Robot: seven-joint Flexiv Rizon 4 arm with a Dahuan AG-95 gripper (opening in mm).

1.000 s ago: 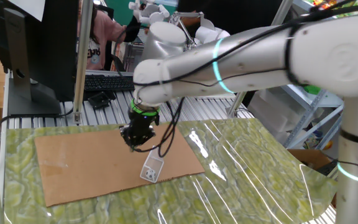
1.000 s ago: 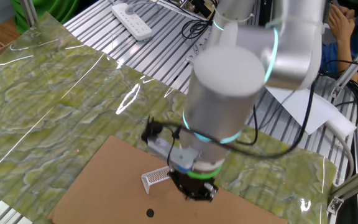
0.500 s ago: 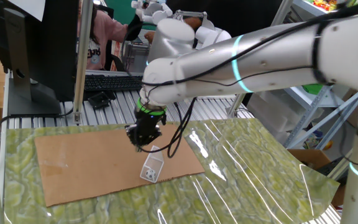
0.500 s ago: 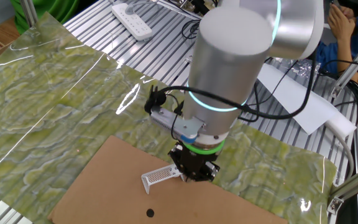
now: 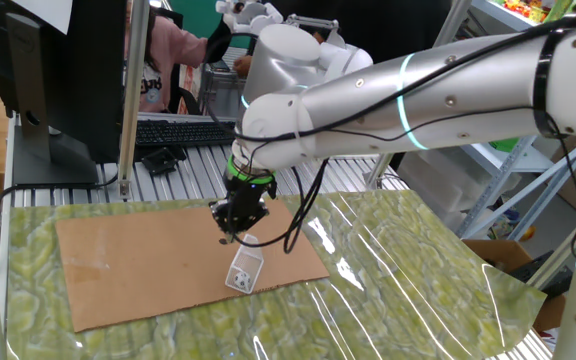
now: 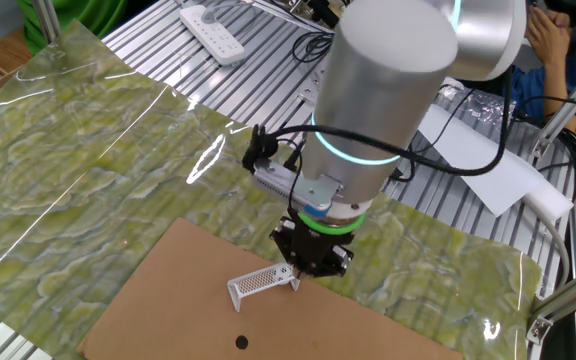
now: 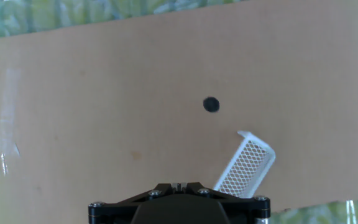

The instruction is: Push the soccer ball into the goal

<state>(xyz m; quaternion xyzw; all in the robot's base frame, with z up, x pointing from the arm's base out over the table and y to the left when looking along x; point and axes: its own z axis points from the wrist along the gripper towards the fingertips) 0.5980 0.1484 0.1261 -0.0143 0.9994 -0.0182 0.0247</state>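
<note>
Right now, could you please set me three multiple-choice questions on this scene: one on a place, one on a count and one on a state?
1. The goal sits on: A) a tray; B) the cardboard; C) a plate.
2. How many times does a dark spot show on the cardboard? A) once; B) twice; C) four times.
3. The cardboard is: A) rolled up; B) folded in half; C) lying flat.

Answers:
1 B: the hand view shows brown cardboard under the goal.
2 A: only a single dark spot shows, near the goal.
3 C: both fixed views show it spread flat on the green mat.
</note>
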